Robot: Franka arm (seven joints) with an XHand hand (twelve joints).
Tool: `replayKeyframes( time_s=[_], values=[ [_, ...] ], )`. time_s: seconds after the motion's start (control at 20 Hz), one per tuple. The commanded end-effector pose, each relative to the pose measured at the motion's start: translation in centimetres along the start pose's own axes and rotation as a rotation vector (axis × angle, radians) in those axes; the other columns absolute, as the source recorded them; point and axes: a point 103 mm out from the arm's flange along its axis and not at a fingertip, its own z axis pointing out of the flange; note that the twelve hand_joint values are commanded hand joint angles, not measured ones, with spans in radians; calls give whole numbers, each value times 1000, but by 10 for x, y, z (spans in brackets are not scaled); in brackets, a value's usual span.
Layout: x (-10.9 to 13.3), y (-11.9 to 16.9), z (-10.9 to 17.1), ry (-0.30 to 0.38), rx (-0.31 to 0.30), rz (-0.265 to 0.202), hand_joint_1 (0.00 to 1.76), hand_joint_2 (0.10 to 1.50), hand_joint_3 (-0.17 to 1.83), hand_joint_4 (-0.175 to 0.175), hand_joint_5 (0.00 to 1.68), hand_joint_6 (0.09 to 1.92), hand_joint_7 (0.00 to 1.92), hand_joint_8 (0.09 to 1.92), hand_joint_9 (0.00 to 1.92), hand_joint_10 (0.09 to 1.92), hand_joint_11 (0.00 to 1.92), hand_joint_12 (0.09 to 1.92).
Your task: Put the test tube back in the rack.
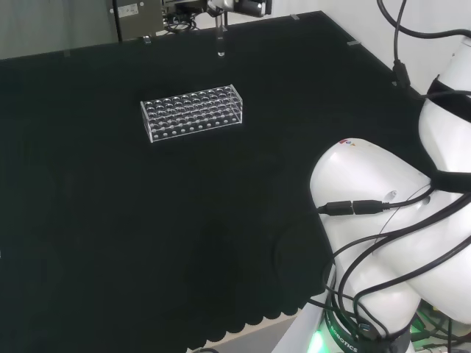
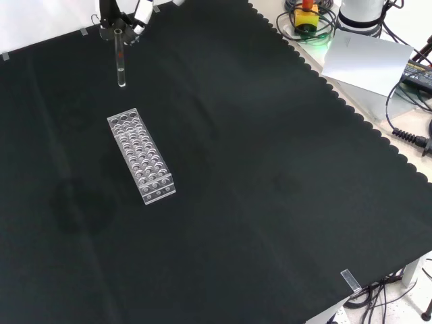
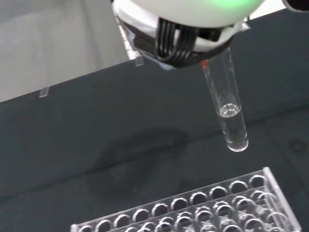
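One clear rack (image 3: 203, 212) nearest our wrist camera, one test tube (image 3: 227, 108) hanging upright above the cloth (image 2: 270, 169) just beyond its end, our hand (image 2: 118, 20) pinching its top, no readable writing.
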Motion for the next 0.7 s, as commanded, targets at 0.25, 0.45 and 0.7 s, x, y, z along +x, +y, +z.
replayKeyframes(
  time_s=[0.25, 0.45, 0.7],
  values=[
    [-4, 10, 17, 22, 20, 9, 1329, 752, 434, -175, 1400, 87, 1415, 595, 1666, 452, 1278, 876],
    [4, 16, 28, 21, 33, -3, 1329, 752, 434, -175, 1400, 87, 1416, 595, 1666, 452, 1278, 877],
    [7, 22, 43, 12, 47, -7, 1329, 752, 434, -175, 1401, 87, 1415, 595, 1665, 453, 1278, 877]
  ],
)
